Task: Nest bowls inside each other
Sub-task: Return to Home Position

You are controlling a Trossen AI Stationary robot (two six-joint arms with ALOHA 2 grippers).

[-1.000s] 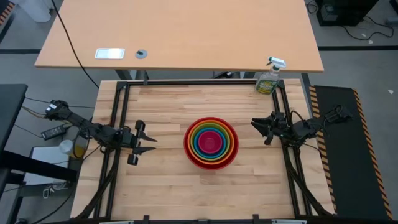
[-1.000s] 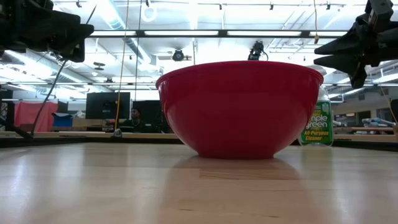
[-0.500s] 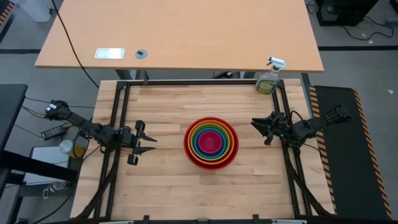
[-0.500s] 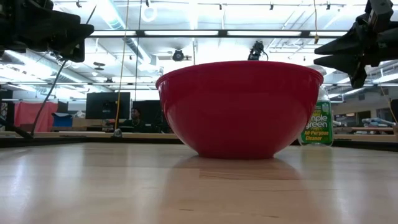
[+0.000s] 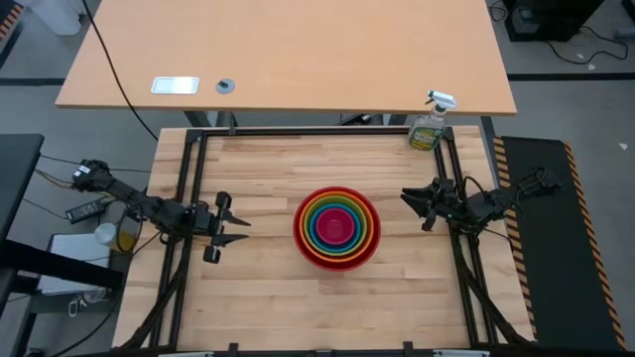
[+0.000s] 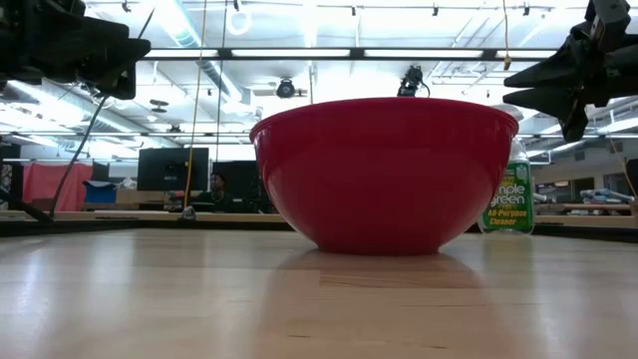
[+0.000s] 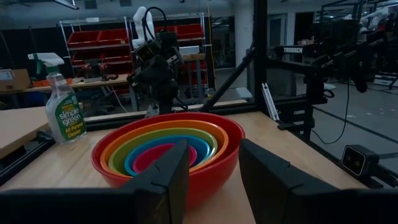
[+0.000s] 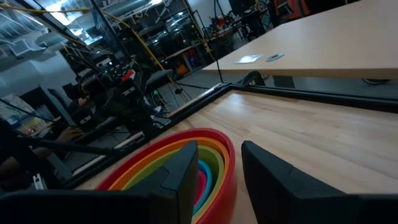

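Note:
The bowls [image 5: 337, 228] stand nested in one stack at the table's middle: red outermost, then orange, lime green and blue, with pink innermost [image 7: 163, 152]. The red bowl [image 6: 384, 175] rests on the wood by its base. My left gripper [image 5: 243, 230] hovers left of the stack, level and pointing at it, its fingers open [image 7: 214, 180] with nothing between them. My right gripper [image 5: 407, 201] hovers right of the stack, also open [image 8: 219, 180] and aimed at the bowls. Neither touches anything.
A green spray bottle [image 5: 428, 129] stands at the table's far right corner. Black frame rails [image 5: 189, 178] run along the table's sides. A second table [image 5: 288, 59] lies beyond the far edge. A person [image 6: 216, 184] sits far off in the room.

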